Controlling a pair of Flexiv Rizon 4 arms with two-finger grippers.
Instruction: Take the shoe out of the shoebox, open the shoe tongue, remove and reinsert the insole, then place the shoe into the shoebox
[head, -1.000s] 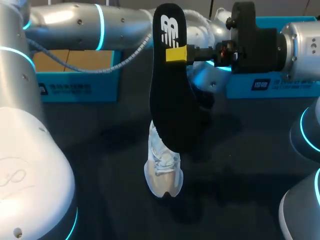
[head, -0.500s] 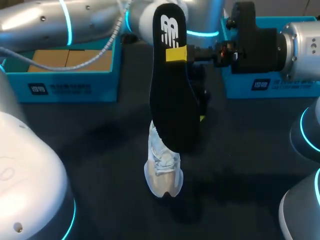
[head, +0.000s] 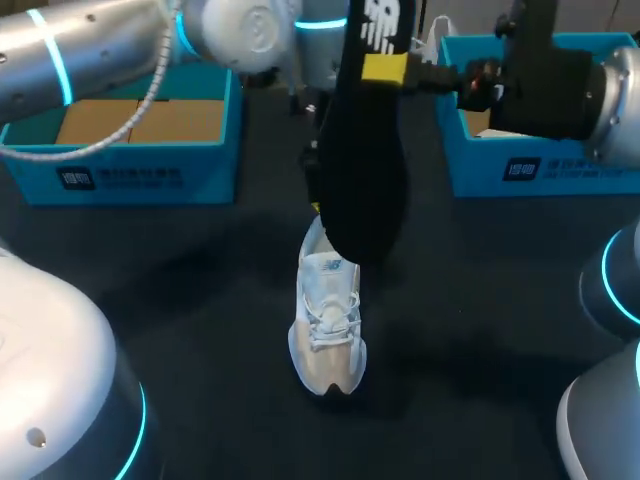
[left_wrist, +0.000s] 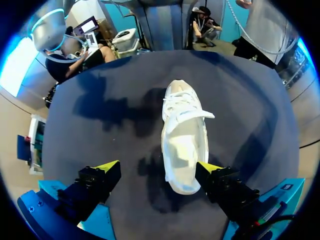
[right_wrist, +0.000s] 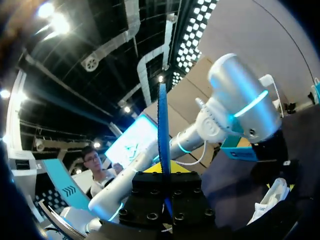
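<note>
Our right gripper (head: 384, 68) is clamped on the black insole (head: 362, 170), its yellow tips pinching the upper part near the white logo. The insole hangs in the air with its long axis close to upright, and its lower end seems to sit just over the collar end of the shoe.

The white shoe (head: 327, 325) lies sole-down on the dark table (head: 200, 300), near the middle and outside both boxes. Its long axis runs toward and away from us, toe pointing our way.

We judge the reinsertion to be a later move, and it turns on that mismatch: the insole stands upright while the shoe lies flat below it. The insole must therefore tip and slide down along the shoe's length.

Our left gripper (left_wrist: 159, 170) is the nearer one to the shoe. It is spread wide and holds nothing. We cannot tell whether either of its 2 fingers touches the shoe, or how far they are from it.

The head view hides the left gripper almost wholly behind the insole, while the left wrist view shows the shoe entire. The right wrist view shows the insole edge-on as a thin line rising from the fingers.

The left-hand shoebox (head: 150, 178) and right-hand shoebox (head: 520, 170), both blue, stand at the far side.
</note>
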